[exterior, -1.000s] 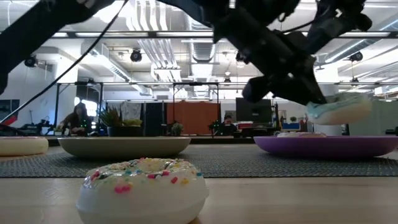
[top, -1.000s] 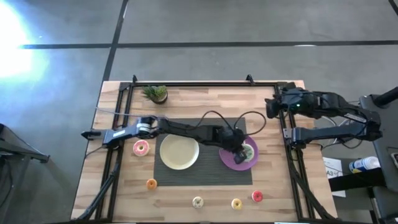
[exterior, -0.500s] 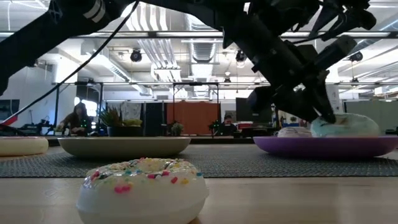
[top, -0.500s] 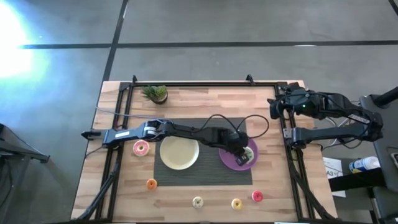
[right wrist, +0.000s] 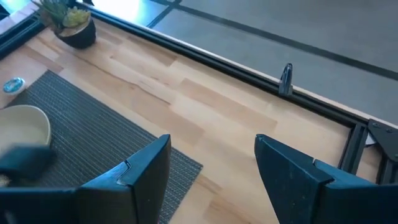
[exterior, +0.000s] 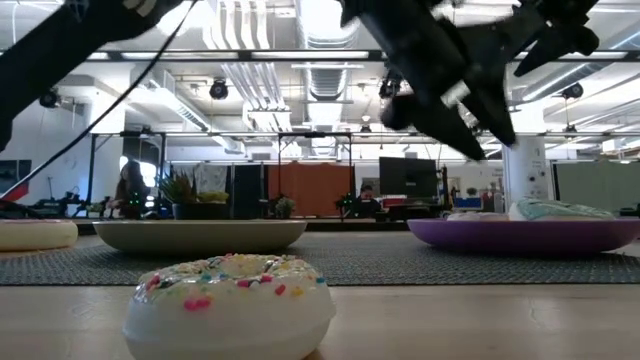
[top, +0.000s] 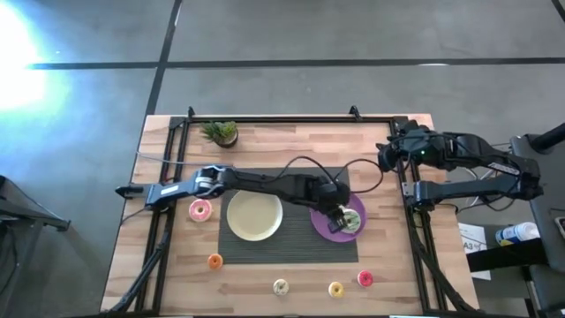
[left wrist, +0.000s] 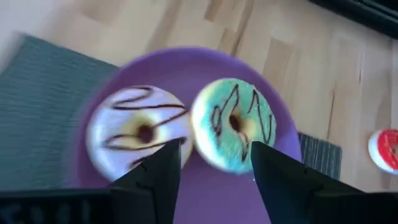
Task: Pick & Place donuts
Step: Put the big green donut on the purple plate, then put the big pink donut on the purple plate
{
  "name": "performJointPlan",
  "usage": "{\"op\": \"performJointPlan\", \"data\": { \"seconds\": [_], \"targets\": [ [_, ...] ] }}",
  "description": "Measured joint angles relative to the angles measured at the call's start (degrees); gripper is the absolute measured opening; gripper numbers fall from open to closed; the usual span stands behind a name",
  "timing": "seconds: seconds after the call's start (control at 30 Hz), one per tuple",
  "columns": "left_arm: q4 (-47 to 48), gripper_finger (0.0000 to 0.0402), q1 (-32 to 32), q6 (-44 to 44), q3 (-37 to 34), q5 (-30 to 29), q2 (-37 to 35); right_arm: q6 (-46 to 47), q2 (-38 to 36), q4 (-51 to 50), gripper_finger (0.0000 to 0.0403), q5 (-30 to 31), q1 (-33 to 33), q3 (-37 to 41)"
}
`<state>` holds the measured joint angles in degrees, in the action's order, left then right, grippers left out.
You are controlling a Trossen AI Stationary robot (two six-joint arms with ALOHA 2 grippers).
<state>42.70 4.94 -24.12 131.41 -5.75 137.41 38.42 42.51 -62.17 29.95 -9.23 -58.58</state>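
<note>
A green donut (left wrist: 233,123) and a white-pink donut (left wrist: 140,130), both with dark drizzle, lie flat side by side on the purple plate (left wrist: 205,193). My left gripper (left wrist: 214,180) hangs open just above them and touches neither; in the low view it (exterior: 450,90) is well clear of the green donut (exterior: 550,210). Loose on the wood lie a pink donut (top: 200,209), an orange one (top: 214,261), a cream one (top: 281,286), a yellow one (top: 335,288) and a red one (top: 365,279). My right gripper (right wrist: 211,180) waits open at the table's far right.
The yellow plate (top: 254,216) sits beside the purple plate (top: 325,231) on a dark mat (top: 291,249). A small potted plant (top: 221,132) stands at the far left. A black frame (top: 291,119) runs along the table's edges.
My left gripper has brought the green donut down onto the purple plate beside the white-pink one, opened and let it go. It has then risen clear. The donut now rests flat on the plate.
</note>
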Motion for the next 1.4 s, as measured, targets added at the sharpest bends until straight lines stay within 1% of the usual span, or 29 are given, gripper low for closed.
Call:
{"op": "performJointPlan", "data": {
  "seconds": [0.17, 0.23, 0.3, 0.37, 0.47, 0.7, 0.77, 0.87, 0.93, 0.97, 1.13, 1.23, 1.4],
  "targets": [
    [15.74, 0.017, 0.41, 1.98, -2.4, -5.22, -5.6, -1.91, -0.82, -0.03, 0.0224, -0.9, 0.0, 0.53],
    [21.8, 0.017, 0.42, 0.9, -5.52, -5.78, -7.56, -2.11, -0.88, 0.01, 0.0224, -1.46, -0.02, 0.8],
    [24.27, 0.017, 0.38, -1.62, -10.21, -5.95, -10.69, -2.25, -0.78, -0.01, 0.0224, -1.81, 0.0, 1.13],
    [26.07, 0.017, 0.38, -4.52, -16.81, -5.78, -14.26, -2.28, -0.49, 0.15, 0.0224, -2.19, 0.0, 1.55],
    [24.32, 0.017, 0.43, -9.82, -28.47, -5.42, -21.91, -2.83, -0.09, 0.97, 0.0224, -2.75, 0.0, 2.14],
    [21.34, 0.017, 0.32, -29.09, -56.25, -4.17, -44.1, -4.51, 0.56, 2.0, 0.0224, -3.03, -0.02, 3.13],
    [20.4, 0.017, 0.27, -31.58, -63.19, -4.13, -49.88, -4.6, 0.65, 2.98, 0.0224, -3.03, 0.0, 3.4],
    [20.68, 0.017, 0.41, -31.2, -71.16, -1.79, -56.27, -4.92, 0.79, 5.16, 0.0224, -3.01, -0.02, 3.78],
    [21.29, 0.017, 0.42, -29.64, -74.97, -0.19, -59.09, -5.17, 0.82, 6.93, 0.0224, -3.01, -0.02, 4.27],
    [22.57, 0.017, 0.32, -30.28, -76.52, 0.59, -59.97, -5.14, 0.82, 7.83, 0.0224, -3.01, -0.03, 4.46],
    [31.29, 0.017, -2.09, -39.19, -82.11, 5.25, -60.94, -5.12, 1.24, 10.57, 0.0224, -2.99, -0.04, 4.61],
    [30.66, 0.017, -2.22, -42.03, -83.78, 5.47, -61.33, -5.07, 2.2, 11.1, 0.0224, -2.99, -0.04, 4.61],
    [29.95, 0.017, -2.26, -40.53, -86.39, 4.6, -62.24, -4.33, 4.27, 11.68, 0.0224, -2.99, -0.04, 4.61]
  ]
}}
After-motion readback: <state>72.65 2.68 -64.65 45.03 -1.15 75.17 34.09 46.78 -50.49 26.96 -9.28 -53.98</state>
